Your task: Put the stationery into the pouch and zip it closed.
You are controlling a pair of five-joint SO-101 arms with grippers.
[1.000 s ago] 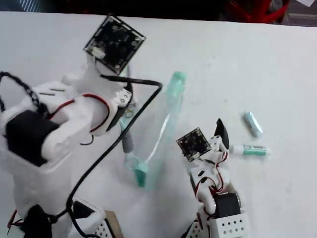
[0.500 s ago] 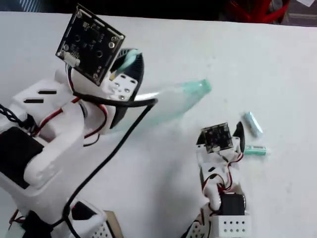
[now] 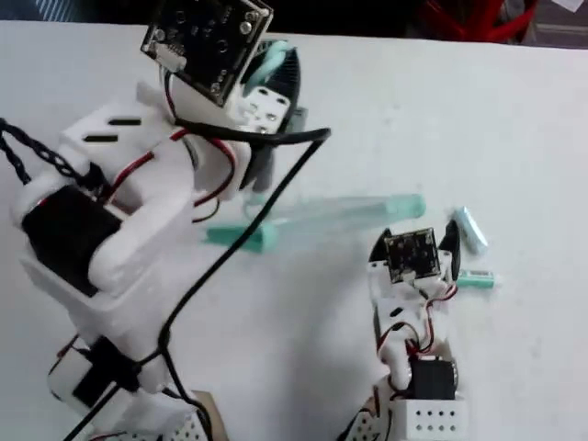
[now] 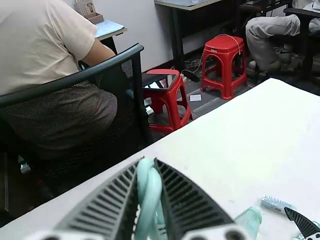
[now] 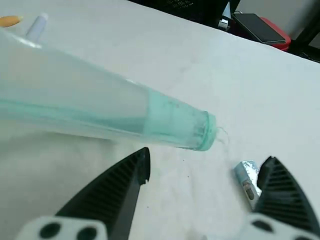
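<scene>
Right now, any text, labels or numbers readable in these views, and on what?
Nothing legible anywhere.
pouch: no print visible.
silver piece: any print too blurred to read.
teal stick: too small to read.
camera board: markings too small to read.

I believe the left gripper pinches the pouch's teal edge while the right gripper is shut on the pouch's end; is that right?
No: the right wrist view shows the right gripper open, its fingers apart near the end of the pouch. The left gripper does pinch the teal edge.
</scene>
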